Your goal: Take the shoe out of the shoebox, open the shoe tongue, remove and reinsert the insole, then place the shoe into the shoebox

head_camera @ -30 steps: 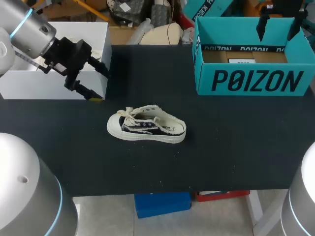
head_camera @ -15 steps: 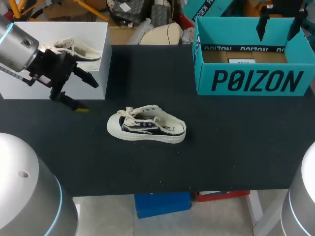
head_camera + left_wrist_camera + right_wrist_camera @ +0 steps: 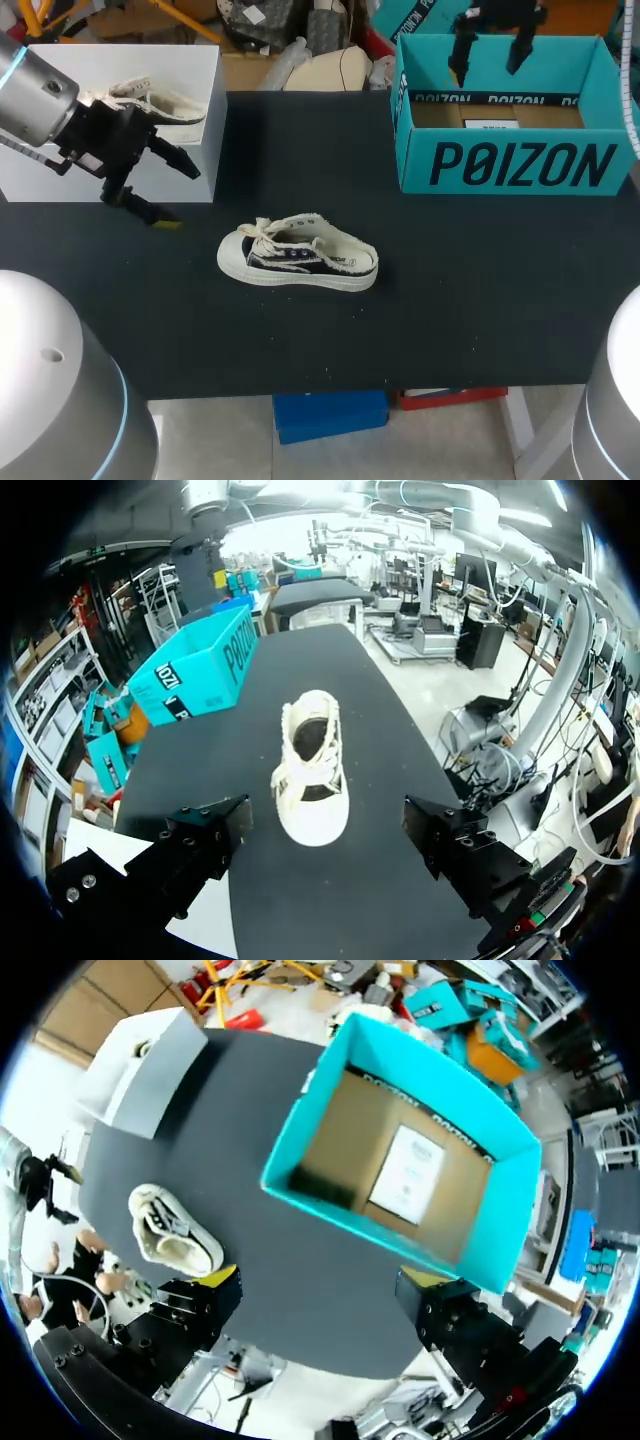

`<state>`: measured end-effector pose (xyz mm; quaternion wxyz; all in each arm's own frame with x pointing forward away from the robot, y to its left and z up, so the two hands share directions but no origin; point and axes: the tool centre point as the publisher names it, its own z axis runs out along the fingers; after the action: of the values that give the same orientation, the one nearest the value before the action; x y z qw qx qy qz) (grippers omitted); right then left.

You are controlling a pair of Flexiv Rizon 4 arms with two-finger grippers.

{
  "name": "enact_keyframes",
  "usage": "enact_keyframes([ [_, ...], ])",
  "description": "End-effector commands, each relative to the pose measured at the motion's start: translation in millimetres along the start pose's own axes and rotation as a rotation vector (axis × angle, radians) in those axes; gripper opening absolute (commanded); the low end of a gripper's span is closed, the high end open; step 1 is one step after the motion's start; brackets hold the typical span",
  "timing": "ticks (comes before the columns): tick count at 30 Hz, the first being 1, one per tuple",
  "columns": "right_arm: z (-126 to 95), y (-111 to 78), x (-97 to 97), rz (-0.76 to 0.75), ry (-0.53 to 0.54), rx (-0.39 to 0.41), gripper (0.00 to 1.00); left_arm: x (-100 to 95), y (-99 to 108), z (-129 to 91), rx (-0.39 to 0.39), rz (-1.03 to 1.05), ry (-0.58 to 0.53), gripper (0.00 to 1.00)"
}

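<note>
The cream-and-navy canvas shoe [image 3: 298, 254] sits on the black worktop [image 3: 480, 300], left jaws released at its ten o'clock, right jaws released above the teal cardboard shoebox [image 3: 520, 160] at two o'clock, whose whole floor only the right wrist view shows.

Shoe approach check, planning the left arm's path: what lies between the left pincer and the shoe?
Nothing: only bare black table separates the left pincer from the shoe, as the head view shows.

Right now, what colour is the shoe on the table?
The shoe is cream with dark side panels; clearest in head view.
</note>
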<state>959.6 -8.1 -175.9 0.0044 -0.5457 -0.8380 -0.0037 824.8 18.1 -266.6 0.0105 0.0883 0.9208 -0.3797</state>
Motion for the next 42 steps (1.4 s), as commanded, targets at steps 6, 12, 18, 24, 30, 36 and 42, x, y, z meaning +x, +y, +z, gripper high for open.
enact_keyframes([
  [6, 3.7, -19.0, 35.9, -0.464, -0.096, -0.149, 1.00, 0.4, 0.3, 0.7, -0.001, 0.002, -0.003, 1.00],
  [12, 3.7, -19.0, 35.9, -0.464, -0.096, -0.149, 1.00, 0.4, 0.3, 0.7, -0.001, 0.002, -0.003, 1.00],
  [18, -6.1, -21.0, 82.8, -0.755, -0.056, -0.107, 1.00, 0.4, 0.3, 0.7, -0.001, 0.002, -0.003, 1.00],
  [24, 6.6, -48.2, 135.1, -0.848, -0.067, -0.100, 1.00, 0.4, 0.3, 0.7, -0.001, 0.002, -0.003, 1.00],
  [30, 8.5, -52.8, 143.0, -0.846, -0.089, -0.112, 1.00, 0.4, 0.3, 0.7, -0.001, 0.002, -0.003, 1.00],
  [36, 8.5, -52.8, 143.0, -0.846, -0.089, -0.112, 1.00, 0.4, 0.3, 0.7, -0.001, 0.002, -0.003, 1.00],
  [42, 11.7, -54.1, 145.7, -0.844, -0.078, -0.126, 1.00, 0.4, 0.3, 0.7, -0.001, 0.002, -0.003, 1.00],
])
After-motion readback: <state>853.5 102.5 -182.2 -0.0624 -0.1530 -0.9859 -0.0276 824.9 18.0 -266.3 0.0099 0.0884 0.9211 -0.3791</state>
